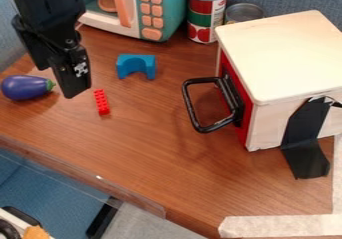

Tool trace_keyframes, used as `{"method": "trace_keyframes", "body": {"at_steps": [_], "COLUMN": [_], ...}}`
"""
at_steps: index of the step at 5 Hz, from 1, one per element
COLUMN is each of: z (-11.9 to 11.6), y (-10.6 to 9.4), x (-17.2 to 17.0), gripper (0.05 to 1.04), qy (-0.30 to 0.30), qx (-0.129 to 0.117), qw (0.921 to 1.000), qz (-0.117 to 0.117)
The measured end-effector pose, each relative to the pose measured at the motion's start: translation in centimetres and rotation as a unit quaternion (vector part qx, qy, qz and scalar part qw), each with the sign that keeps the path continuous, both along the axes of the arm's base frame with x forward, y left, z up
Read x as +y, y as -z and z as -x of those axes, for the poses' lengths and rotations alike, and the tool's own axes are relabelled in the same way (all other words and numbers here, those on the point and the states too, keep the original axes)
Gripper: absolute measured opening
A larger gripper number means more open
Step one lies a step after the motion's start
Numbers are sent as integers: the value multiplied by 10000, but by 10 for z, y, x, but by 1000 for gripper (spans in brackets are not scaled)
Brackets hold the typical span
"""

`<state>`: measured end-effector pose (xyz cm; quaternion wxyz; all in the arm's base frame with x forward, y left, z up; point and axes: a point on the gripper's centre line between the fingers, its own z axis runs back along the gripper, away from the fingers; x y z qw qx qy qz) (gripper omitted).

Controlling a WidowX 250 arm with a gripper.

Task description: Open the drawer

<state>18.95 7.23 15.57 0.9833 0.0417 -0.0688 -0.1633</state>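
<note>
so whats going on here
A black robot arm is at the upper left, its hand over the table near the toy eggplant and the red toy brick. Nothing is being handled. The job is to open the drawer in the wooden box, but the hand is well away from its black handle, and the drawer looks shut.

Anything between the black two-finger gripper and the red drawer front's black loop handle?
Small red toy brick lies roughly between on the brown tabletop, nearer gripper than handle; blue arch-shaped block sits just behind that line.
</note>
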Motion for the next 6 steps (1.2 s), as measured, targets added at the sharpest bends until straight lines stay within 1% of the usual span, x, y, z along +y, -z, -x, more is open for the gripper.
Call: {"method": "trace_keyframes", "body": {"at_steps": [1,2,3,4,5,6], "z": [1,-2,-5,-12,-24,-36], "y": [5,12,23,28,28,32], "x": [-2,-9,-19,-27,-37,-45], "gripper": [999,999,999,999,999,999], "qy": [-36,-178,-493,-1312,-2033,-2547], "qx": [88,165,71,-376,-782,-946], "qw": [9999,9993,9983,9893,9732,9575], "qz": [72,271,296,522,745,964]}}
